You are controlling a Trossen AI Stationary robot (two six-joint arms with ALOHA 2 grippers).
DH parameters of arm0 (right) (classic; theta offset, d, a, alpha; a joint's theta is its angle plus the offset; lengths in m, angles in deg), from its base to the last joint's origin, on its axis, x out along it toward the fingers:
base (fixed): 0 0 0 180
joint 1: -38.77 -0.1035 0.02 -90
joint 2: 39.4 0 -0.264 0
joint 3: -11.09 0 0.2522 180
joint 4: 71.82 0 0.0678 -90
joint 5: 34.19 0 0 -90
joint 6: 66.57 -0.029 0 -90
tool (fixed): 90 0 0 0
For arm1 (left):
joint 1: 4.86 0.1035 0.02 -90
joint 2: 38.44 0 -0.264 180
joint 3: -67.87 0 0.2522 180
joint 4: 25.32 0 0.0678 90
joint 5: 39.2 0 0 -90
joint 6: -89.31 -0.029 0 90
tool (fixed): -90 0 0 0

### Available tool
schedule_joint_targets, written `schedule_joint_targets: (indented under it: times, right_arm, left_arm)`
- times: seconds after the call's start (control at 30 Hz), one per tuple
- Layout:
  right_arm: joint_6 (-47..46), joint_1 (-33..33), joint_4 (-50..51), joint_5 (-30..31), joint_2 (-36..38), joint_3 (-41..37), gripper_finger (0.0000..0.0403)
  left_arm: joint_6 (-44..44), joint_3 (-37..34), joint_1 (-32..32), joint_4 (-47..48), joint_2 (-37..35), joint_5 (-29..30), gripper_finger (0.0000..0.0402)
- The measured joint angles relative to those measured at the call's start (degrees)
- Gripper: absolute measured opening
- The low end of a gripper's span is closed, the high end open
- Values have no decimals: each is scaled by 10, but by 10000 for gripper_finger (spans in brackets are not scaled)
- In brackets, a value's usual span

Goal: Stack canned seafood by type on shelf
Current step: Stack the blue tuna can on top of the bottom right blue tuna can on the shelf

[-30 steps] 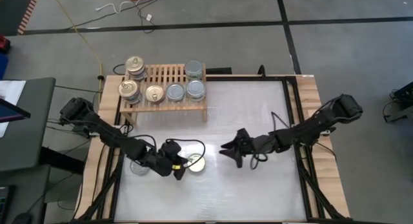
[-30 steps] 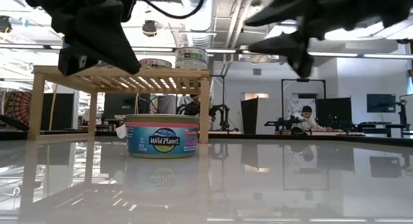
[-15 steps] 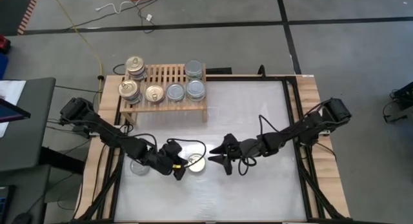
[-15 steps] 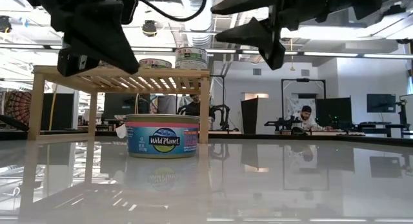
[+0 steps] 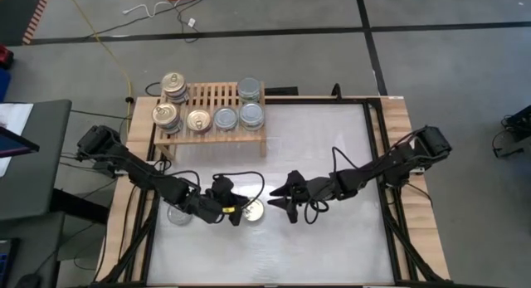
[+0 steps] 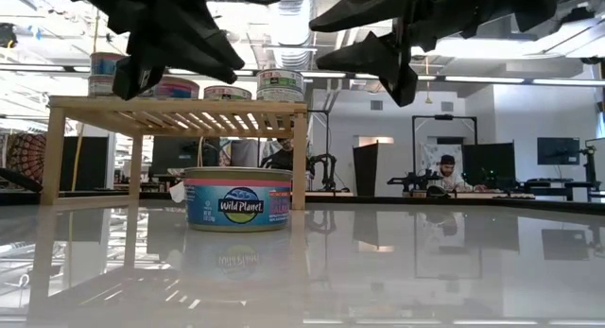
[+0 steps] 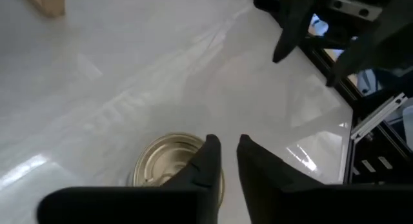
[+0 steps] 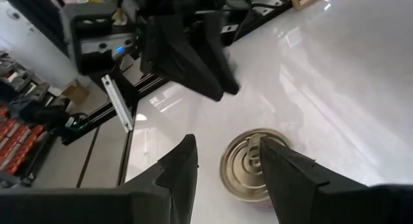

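Observation:
A gold-topped tin (image 5: pixel 254 210) (image 6: pixel 238 199) with a blue label stands on its base on the white tabletop between my two grippers. My left gripper (image 5: pixel 238 213) (image 7: pixel 226 146) hangs just left of it and above it, with only a narrow slit between its fingers; the tin (image 7: pixel 169 167) shows beside its fingertips. My right gripper (image 5: pixel 278 201) (image 8: pixel 222 150) is open and hovers just right of the tin (image 8: pixel 251 167), well above the table in the low view (image 6: pixel 397 59). The light-wood shelf (image 5: pixel 211 137) holds several tins, gold-topped at its left, grey-topped at its right.
A grey-topped round tin (image 5: pixel 177 215) lies on the table beside the left arm. The shelf stands at the table's far left, its middle far slats (image 5: pixel 217 93) bare. The table's right half and near strip (image 5: pixel 332 255) are bare white surface. Black frame rails run along both sides.
My right gripper has moved toward the table's left, up to the gold-topped tin, staying open and high. My left gripper has risen a little and shifted slightly toward the tin. The tin has stayed where it was.

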Motion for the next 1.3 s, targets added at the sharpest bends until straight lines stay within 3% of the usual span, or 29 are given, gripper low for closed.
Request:
schedule_joint_targets:
  times: [0.2, 0.53, 0.67, 1.0, 1.3]
  right_arm:
    - [0, -1, 2, -7, 0, 0, 189]
    - [-15, -2, 29, -6, 0, 0, 189]
    - [-16, 0, 27, -5, -4, 0, 190]
    - [-141, 4, 22, 12, -58, 0, 190]
    - [-182, 24, 73, -51, -106, 43, 181]
  left_arm:
    - [11, 0, 0, 7, 0, 2, 126]
    - [4, 0, 0, 32, 0, -13, 303]
    - [44, 0, 0, 39, 0, -1, 351]
    - [108, -1, -34, 65, 6, -11, 365]
    - [238, -1, -91, 92, 48, 76, 365]
